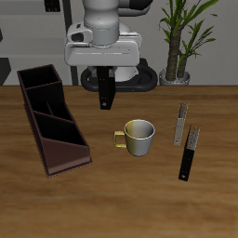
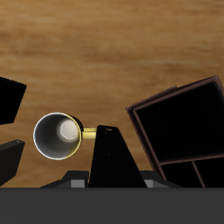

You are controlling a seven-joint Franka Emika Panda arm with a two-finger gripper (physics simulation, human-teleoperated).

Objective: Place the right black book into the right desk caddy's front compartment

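Table [image 1: 112,200]: warm brown wood with a visible streaked grain, filling most of the exterior view; the wrist view shows the same wood [image 2: 105,52] with darker bands running across it.
Potted plant [image 1: 182,37]: stands behind the table, with slim green leaves rising from thick brown stems.
Plant pot [image 1: 177,74]: small, grey, round, standing beyond the far edge of the table.
Back wall [image 1: 33,28]: pale grey and plain, with a darker panel at one end behind the table.
Light: soft and even, casting faint shadows on the wood.
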